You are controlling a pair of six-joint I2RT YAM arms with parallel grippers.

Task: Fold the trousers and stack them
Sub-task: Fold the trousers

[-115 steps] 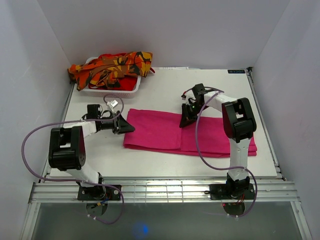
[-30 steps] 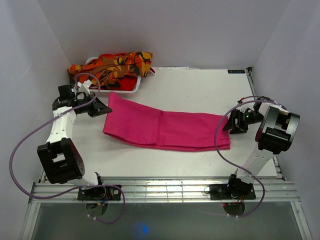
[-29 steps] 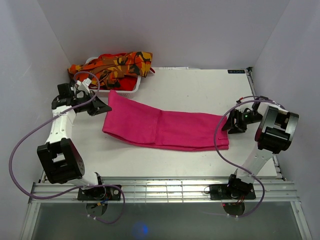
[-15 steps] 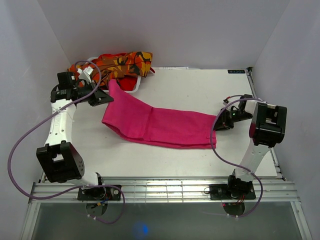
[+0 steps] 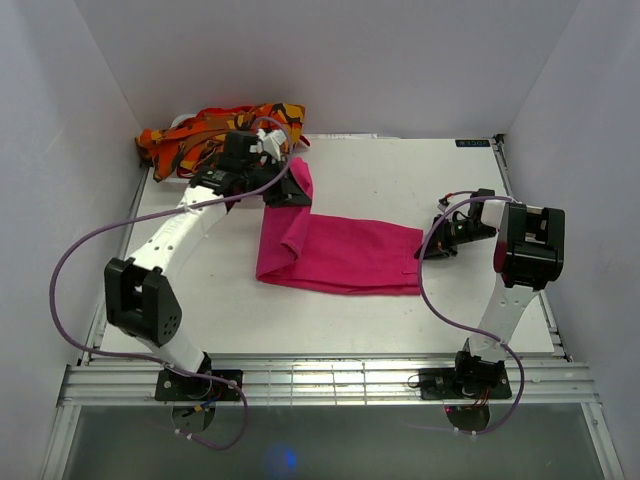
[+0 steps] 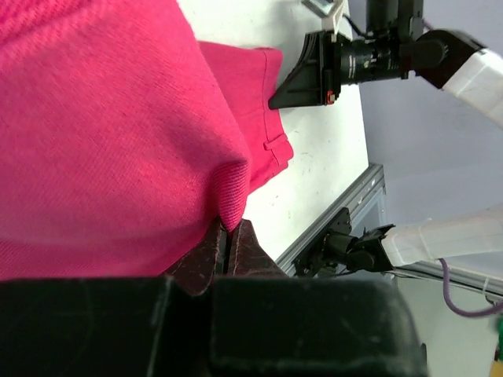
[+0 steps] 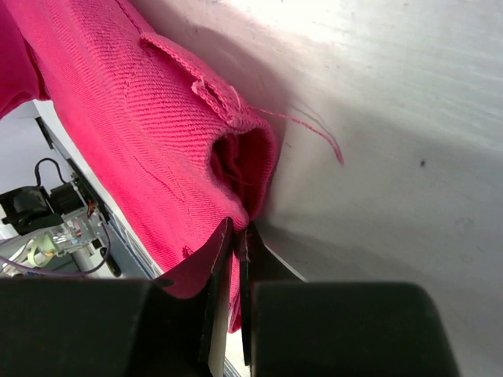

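Note:
The magenta-pink trousers [image 5: 345, 255] lie folded lengthwise across the table's middle. My left gripper [image 5: 292, 188] is shut on their left end and holds it lifted above the table, so the cloth hangs down from it; its wrist view shows the jaws [image 6: 228, 236] pinching a pink fold [image 6: 118, 133]. My right gripper [image 5: 428, 250] is shut on the trousers' right end at table level; its wrist view shows the jaws [image 7: 240, 229] closed on the pink hem [image 7: 157, 133]. The orange camouflage trousers [image 5: 215, 128] are heaped in the basket at the back left.
The white slotted basket [image 5: 175, 178] stands at the back left corner, right behind my left gripper. White walls close in the table on three sides. A metal rail [image 5: 320, 378] runs along the near edge.
My left gripper has carried the trousers' left end up and to the right, over the cloth. My right gripper has drawn the right end a little leftward. The trousers now span a shorter length.

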